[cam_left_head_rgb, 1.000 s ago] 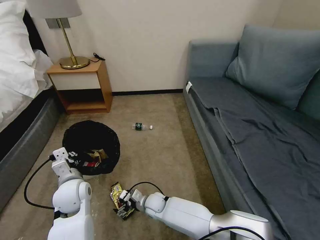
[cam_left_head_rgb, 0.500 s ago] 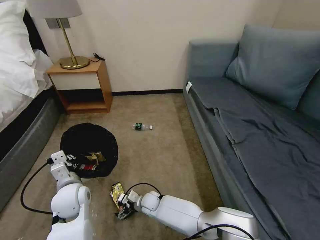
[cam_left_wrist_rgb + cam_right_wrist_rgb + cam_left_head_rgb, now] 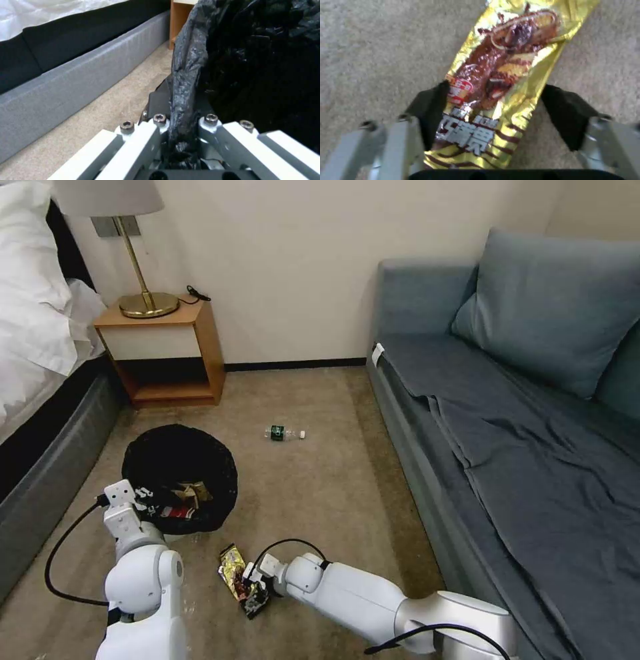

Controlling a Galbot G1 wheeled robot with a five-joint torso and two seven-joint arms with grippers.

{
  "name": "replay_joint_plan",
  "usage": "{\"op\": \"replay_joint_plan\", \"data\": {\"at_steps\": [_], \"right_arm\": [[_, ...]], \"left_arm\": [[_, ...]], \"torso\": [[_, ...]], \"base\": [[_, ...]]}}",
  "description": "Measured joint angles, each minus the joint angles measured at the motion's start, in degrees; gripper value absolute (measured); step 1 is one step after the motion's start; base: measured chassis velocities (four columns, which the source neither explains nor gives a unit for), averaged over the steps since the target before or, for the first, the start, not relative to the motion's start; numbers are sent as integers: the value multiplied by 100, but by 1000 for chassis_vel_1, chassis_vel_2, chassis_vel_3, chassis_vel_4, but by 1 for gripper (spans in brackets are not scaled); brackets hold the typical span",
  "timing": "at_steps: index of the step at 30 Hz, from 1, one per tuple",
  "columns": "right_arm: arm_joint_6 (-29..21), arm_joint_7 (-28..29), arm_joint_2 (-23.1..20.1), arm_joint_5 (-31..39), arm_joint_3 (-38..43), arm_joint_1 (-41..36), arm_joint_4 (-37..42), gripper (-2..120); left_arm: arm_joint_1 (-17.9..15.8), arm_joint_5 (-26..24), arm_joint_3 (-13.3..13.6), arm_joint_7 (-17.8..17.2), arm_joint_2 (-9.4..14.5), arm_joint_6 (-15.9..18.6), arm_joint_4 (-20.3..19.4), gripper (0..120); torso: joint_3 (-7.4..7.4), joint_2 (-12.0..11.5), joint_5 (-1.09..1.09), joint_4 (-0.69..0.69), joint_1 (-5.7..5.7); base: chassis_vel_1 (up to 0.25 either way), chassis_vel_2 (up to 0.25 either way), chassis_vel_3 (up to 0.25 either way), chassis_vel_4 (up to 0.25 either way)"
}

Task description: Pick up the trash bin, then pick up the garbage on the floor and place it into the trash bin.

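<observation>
I've got the trash bin (image 3: pixel 180 477) up off the carpet beside the bed, left end effector (image 3: pixel 181 130) clenched on its black liner rim. Brown paper and the red-and-white carton (image 3: pixel 179 509) are already inside. Right end effector (image 3: pixel 501 117) is low over the gold snack wrapper (image 3: pixel 506 82), released, pads straddling it on the floor just in front of the bin. I'd press down before closing: thin foil slips. Small bottle (image 3: pixel 285 433) lies further off, mid-carpet.
</observation>
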Motion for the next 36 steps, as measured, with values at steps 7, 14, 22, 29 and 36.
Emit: {"op": "replay_joint_plan", "data": {"at_steps": [7, 14, 22, 29, 36], "right_arm": [[204, 17, 5, -149, 66, -5, -94, 39], [310, 48, -56, -237, 138, -12, -106, 13], [349, 82, -134, -303, 260, -40, -49, 0], [429, 107, -314, -395, 502, -72, -30, 0], [844, 174, -567, -588, 1880, 31, -375, 0]], "left_arm": [[-23, 1, 2, 0, -1, 0, 18, 4], [-57, -5, -2, 1, -3, -3, 57, 4], [-85, -32, -18, 2, -4, -9, 84, 4], [-84, -96, -64, 3, -3, -15, 88, 4], [-119, -200, -89, 3, -1, 19, 57, 4]], "torso": [[0, 0, 0, 1, 0], [0, 0, -2, 1, 0], [0, 0, -2, 0, 0], [0, 0, -1, 0, 0], [1, 0, 0, -2, 0]], "base": [[0, 0, 0, 0], [0, 0, 0, 0], [0, 0, 0, 0], [0, 0, 0, 0], [0, 0, 0, 0]]}}
